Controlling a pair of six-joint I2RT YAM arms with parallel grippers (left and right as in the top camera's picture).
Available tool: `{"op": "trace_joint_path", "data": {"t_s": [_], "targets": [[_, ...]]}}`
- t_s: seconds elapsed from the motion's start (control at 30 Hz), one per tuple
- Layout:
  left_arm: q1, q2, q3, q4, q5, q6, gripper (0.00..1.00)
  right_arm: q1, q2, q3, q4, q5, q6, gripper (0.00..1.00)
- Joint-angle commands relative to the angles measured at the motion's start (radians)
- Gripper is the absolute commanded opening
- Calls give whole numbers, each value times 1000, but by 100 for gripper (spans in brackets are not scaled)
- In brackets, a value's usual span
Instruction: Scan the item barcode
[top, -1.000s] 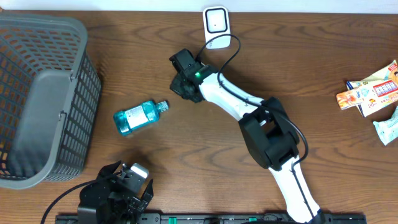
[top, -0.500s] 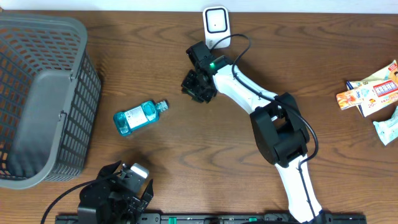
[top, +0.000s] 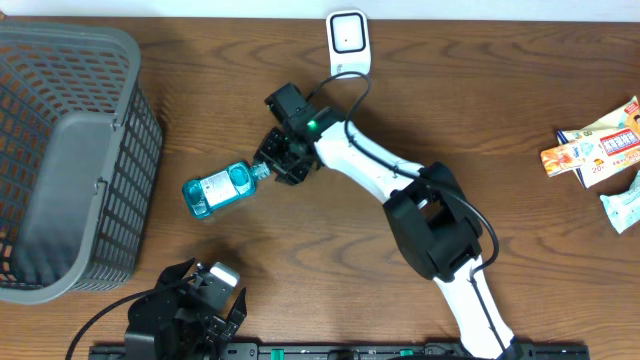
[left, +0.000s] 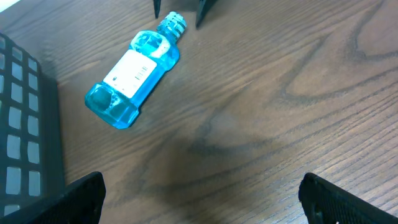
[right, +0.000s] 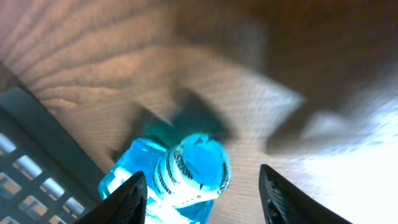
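Right gripper sat with jaws apart, straddling the cap of the bottle, which lay diagonally, cap pointing far-right.

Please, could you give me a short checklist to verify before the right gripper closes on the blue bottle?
1. Right gripper jaws open: ok.
2. Clear blue plastic bottle lies flat on the brown wooden table: ok.
3. Its ribbed cap sits between the fingers, untouched: ok.
4. Barcode position on the white label: cannot tell.
5. Left gripper open, away from the bottle: ok.
6. White scanner unobstructed: ok.
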Motion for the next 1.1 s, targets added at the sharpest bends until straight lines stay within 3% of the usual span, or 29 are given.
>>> {"op": "trace_joint_path", "data": {"t_s": [0.0,0.43,0.6,0.87,1.07], "targets": [[4,0,-3,-11,-13,10,99,23,-40,-6,0,72,86,56],[4,0,-3,-11,-13,10,99,75,-35,-6,8,285,125,53],[4,0,-3,-11,-14,10,99,90,-29,-6,34,291,128,46],[4,0,-3,-11,-13,10,99,116,-19,-6,49,334,151,47],[4,0,-3,-11,-14,10,99,121,26,-6,49,347,185,37]]}}
